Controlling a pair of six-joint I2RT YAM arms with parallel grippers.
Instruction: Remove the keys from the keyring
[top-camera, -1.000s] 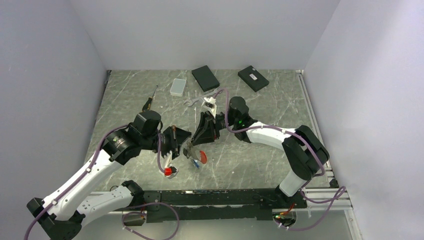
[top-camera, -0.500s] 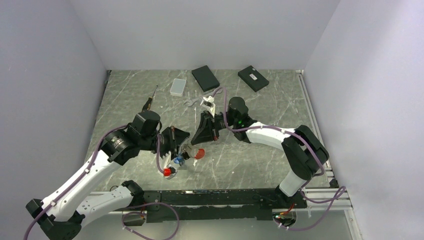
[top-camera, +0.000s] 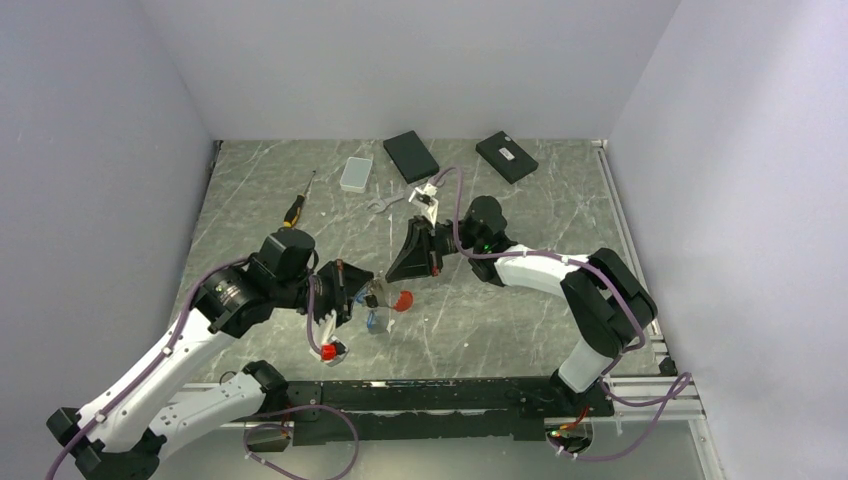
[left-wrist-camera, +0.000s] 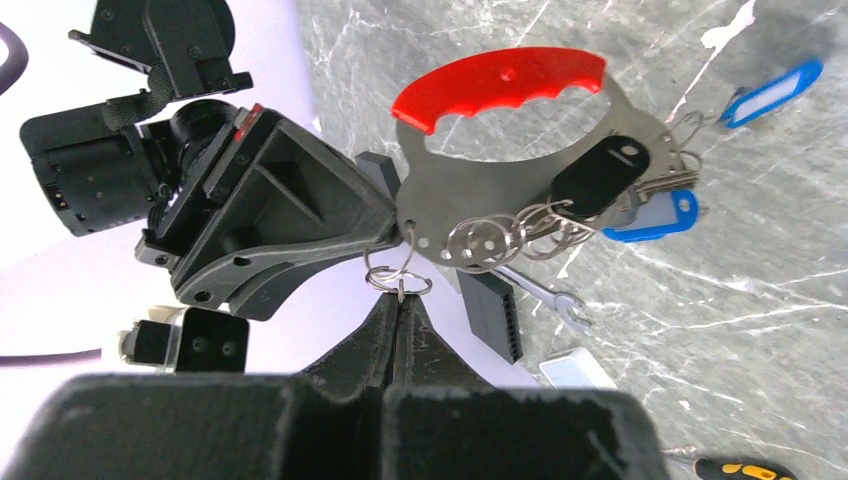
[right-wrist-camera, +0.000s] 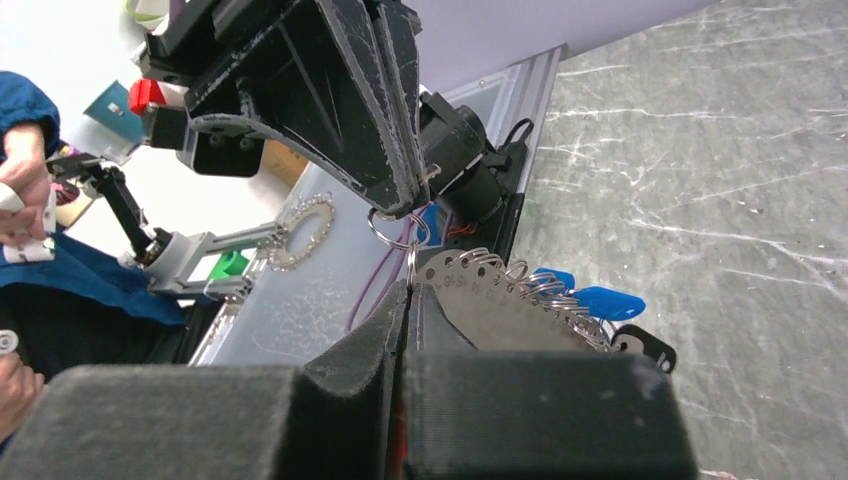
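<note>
Left wrist | left gripper (left-wrist-camera: 399, 303) clamped on small ring (left-wrist-camera: 398, 279) below keyring (left-wrist-camera: 455, 190) | right gripper (right-wrist-camera: 408, 290) pinching keyring edge

Soft, even light fills the top view; I see only faint shadows on the table (top-camera: 480, 330). In the left wrist view the left gripper (left-wrist-camera: 398, 310) blurs along the bottom, and the upper left washes out white.
</note>
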